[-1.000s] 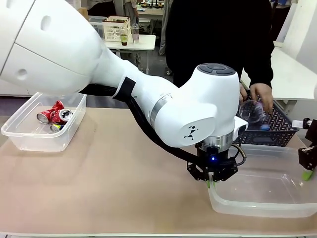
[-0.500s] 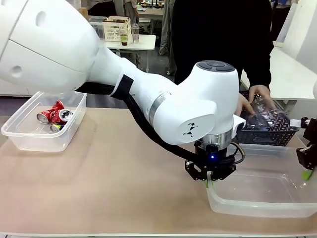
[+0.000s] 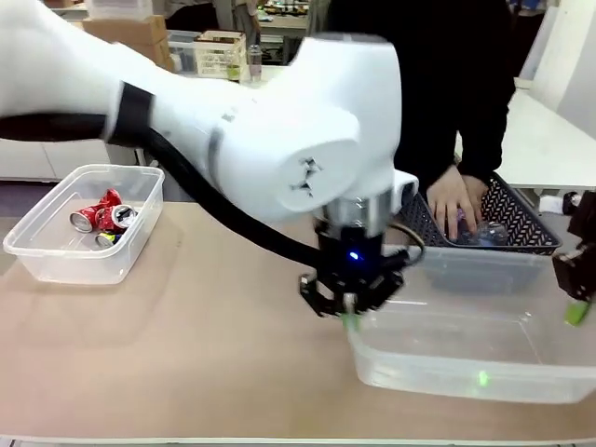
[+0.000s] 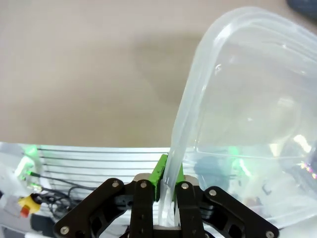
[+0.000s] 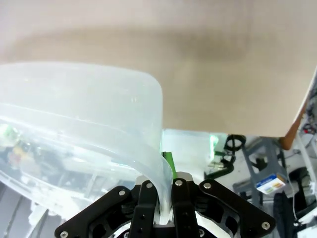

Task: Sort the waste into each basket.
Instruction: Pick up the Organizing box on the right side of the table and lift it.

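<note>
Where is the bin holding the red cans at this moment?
In the front view, the bin with the red cans sits on the left side of the table, far from the large clear tub at the right.

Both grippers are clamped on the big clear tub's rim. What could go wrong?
1. The left gripper and right gripper pinch only the thin rim of the big clear tub, which bends at both grips; it may slip or twist if the arms move unevenly.
2. The person's hand is in the dark lattice basket just behind the tub; a move that way could bump it.
</note>
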`<state>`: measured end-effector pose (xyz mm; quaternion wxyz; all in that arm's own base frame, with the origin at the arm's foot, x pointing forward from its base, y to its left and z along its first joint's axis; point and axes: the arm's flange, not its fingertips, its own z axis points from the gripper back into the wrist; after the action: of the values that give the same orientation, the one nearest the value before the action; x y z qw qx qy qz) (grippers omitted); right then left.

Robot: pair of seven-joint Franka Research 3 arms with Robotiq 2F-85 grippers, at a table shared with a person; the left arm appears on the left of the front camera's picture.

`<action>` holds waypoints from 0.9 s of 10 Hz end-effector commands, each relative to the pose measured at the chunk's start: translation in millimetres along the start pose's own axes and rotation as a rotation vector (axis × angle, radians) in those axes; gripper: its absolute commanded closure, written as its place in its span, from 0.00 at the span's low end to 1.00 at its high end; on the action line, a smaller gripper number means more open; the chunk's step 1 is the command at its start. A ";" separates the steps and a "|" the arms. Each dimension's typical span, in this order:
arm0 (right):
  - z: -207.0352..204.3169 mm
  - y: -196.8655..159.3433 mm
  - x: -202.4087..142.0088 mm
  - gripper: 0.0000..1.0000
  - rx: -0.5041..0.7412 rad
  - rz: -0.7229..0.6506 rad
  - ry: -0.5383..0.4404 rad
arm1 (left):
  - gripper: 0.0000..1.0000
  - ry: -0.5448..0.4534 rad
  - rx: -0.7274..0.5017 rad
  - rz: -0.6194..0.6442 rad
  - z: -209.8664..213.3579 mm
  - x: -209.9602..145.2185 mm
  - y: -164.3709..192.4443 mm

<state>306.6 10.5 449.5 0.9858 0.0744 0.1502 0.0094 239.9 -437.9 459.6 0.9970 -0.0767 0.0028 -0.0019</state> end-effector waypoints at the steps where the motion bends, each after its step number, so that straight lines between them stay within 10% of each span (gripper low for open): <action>1: 46.4 32.9 27.7 1.00 -0.041 0.056 0.024 | 1.00 -0.035 0.035 0.059 31.7 -7.4 97.1; 5: 54.1 119.2 81.4 1.00 -0.014 0.176 0.072 | 1.00 -0.031 0.023 0.044 83.1 15.1 218.7; 9: 29.8 161.5 63.1 1.00 0.020 0.160 -0.055 | 1.00 0.151 0.032 -0.028 75.1 79.1 250.8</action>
<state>386.2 210.2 484.6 0.9767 0.1331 0.1481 0.0806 301.1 -208.3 497.8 0.9936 -0.1084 0.0329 0.0023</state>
